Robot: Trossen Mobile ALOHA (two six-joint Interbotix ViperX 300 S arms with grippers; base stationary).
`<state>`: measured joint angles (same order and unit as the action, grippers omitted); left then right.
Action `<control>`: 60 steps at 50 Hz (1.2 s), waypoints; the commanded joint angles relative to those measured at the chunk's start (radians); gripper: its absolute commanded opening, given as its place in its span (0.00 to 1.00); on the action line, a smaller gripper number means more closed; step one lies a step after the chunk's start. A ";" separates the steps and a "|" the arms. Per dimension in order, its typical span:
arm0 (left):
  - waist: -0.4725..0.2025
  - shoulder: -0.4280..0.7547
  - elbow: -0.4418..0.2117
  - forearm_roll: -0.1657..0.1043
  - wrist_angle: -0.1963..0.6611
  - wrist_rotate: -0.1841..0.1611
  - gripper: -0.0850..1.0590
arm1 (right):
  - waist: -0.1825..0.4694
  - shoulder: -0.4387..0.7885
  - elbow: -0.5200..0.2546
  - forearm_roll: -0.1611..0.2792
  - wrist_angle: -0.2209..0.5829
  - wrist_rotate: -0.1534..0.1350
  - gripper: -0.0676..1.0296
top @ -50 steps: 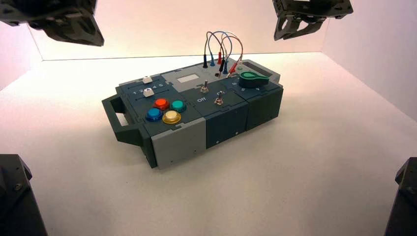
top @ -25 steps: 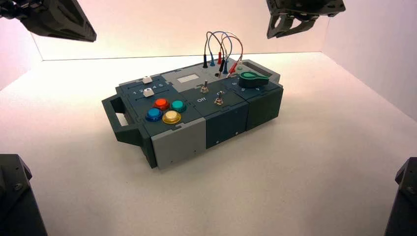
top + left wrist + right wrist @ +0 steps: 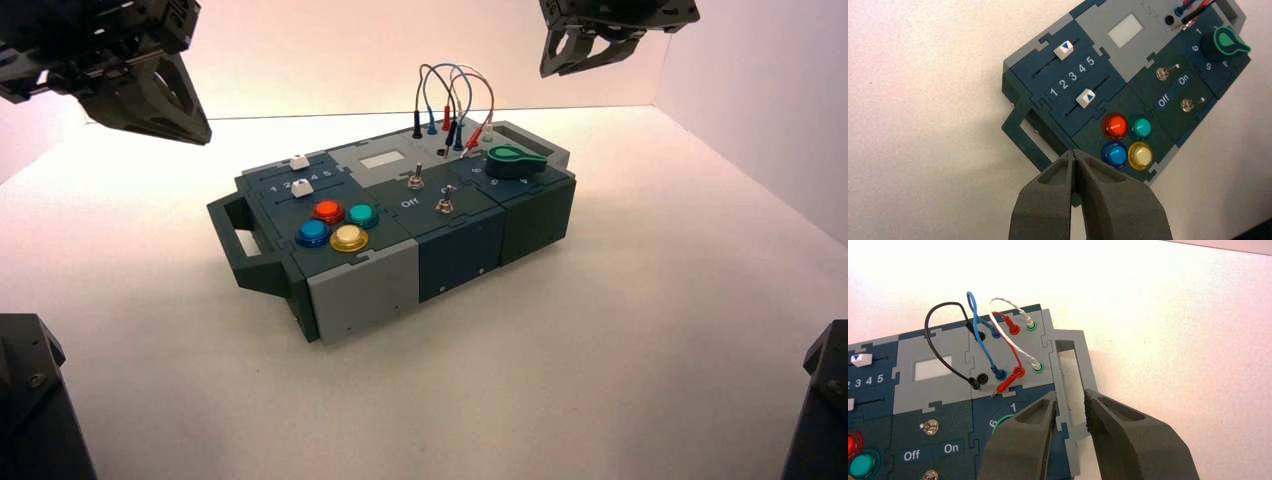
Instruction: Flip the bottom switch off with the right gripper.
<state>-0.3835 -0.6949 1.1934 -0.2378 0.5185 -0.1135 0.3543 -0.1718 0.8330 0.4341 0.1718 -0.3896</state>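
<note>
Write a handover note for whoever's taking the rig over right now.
Right gripper: open, empty, raised on the right side above the box's far end.
Left gripper: shut, raised on the left side.
Bottom switch: silver toggle near the box's front edge; its setting can't be told.
Done: no flip can be confirmed.
Left: check the lever; if on, flip it off with the right gripper.

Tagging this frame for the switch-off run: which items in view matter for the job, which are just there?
Job:
- bottom switch, near edge
- right end effector, beyond the box's far right
- "Off" lettering

Just there:
- upper switch
- left end effector, over the box's left end
- sliders
- buttons
- green knob
- wires
</note>
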 commanded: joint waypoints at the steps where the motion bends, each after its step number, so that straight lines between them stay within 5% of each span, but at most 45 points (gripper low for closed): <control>1: -0.003 0.021 -0.015 -0.003 -0.021 -0.005 0.05 | 0.018 -0.020 -0.029 0.003 -0.005 0.002 0.36; 21: -0.008 0.140 -0.012 -0.035 -0.043 -0.005 0.05 | 0.074 -0.017 -0.048 0.002 0.014 0.002 0.36; 60: -0.048 0.462 -0.081 -0.034 -0.195 0.009 0.05 | 0.123 -0.003 -0.066 0.002 0.054 0.002 0.36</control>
<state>-0.4264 -0.2470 1.1428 -0.2730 0.3359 -0.1104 0.4725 -0.1657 0.7946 0.4341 0.2240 -0.3881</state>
